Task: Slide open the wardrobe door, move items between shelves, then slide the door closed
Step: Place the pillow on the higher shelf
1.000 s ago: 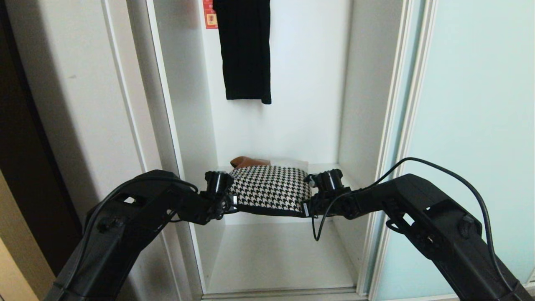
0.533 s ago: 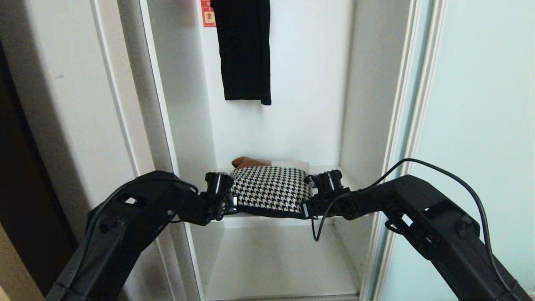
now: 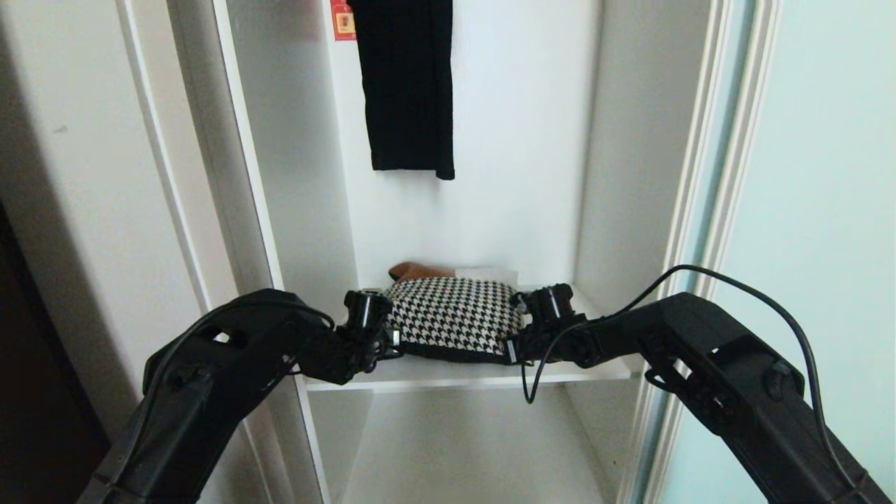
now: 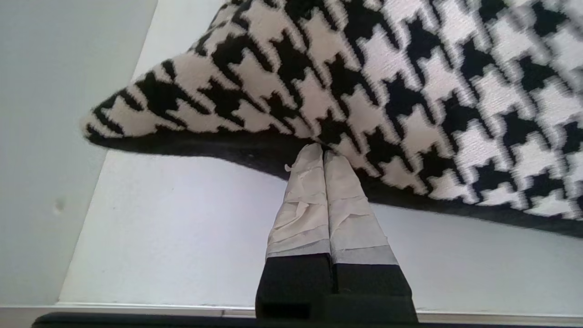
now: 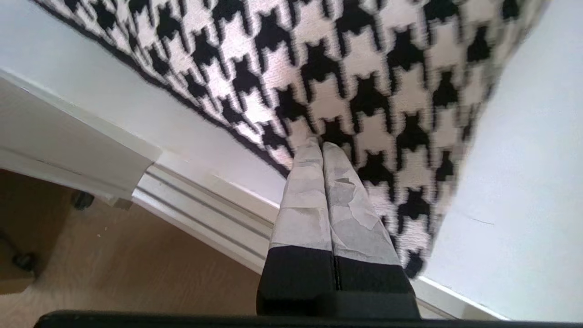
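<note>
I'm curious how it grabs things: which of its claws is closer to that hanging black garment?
Left, slightly. The left gripper sits at the cushion's left edge, almost under the black garment; the right gripper is at the cushion's right edge, further aside. Both are shut, far below it.

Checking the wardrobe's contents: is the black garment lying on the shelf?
No, the black garment hangs above the shelf.

A white shelf (image 3: 448,374) is below the houndstooth cushion (image 3: 453,322) held by both grippers.
</note>
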Robot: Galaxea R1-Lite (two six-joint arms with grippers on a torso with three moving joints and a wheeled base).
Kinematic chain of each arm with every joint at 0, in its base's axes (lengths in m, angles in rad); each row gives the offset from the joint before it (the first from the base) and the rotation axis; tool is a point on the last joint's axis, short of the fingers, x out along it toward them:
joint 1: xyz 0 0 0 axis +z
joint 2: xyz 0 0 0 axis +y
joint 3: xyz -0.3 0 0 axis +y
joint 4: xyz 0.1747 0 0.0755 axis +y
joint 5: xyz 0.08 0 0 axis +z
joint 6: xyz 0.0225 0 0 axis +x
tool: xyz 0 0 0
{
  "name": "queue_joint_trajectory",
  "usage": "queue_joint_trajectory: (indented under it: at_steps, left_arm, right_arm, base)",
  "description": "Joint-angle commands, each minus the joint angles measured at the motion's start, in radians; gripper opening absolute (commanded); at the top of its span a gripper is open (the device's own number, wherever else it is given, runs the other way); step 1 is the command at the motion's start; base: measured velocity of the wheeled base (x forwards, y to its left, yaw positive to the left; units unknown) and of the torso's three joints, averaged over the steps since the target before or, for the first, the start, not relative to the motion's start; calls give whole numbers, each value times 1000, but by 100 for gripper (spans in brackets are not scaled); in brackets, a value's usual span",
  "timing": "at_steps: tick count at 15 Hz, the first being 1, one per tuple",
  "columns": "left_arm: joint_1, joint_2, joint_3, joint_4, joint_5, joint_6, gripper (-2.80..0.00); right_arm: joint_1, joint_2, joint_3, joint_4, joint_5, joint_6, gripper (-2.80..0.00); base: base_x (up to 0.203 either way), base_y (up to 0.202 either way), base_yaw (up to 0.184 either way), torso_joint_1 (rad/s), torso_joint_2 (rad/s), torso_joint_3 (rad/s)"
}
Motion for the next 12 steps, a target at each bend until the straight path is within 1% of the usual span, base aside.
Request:
queue_joint_trajectory:
  at_steps: [1,5,7,9,11,12]
  left_arm:
    - [-1,3,12,-37,5,21,-280]
    - [-2,-19,45,-47,5,18,-280]
    - [-3,-80,158,-83,2,17,-280]
    - [-13,-170,279,-140,1,22,-280]
    - [-26,-249,340,-162,5,22,-280]
    - [-28,-299,372,-165,7,21,-280]
  right_arm:
    - [0,1,-1,-4,2,-1,-280]
    - [-3,-16,10,-1,1,2,-280]
    - [-4,-45,39,0,1,5,-280]
    - [-4,-108,134,-4,1,-6,-280]
    - [9,-173,215,-7,-1,-32,-280]
    - [18,-207,232,-5,-2,-45,-280]
  base:
    - [0,0,0,0,0,0]
    - [0,0,0,0,0,0]
    - [0,0,0,0,0,0]
    - [0,0,0,0,0,0]
    - [0,0,0,0,0,0]
    - [0,0,0,0,0,0]
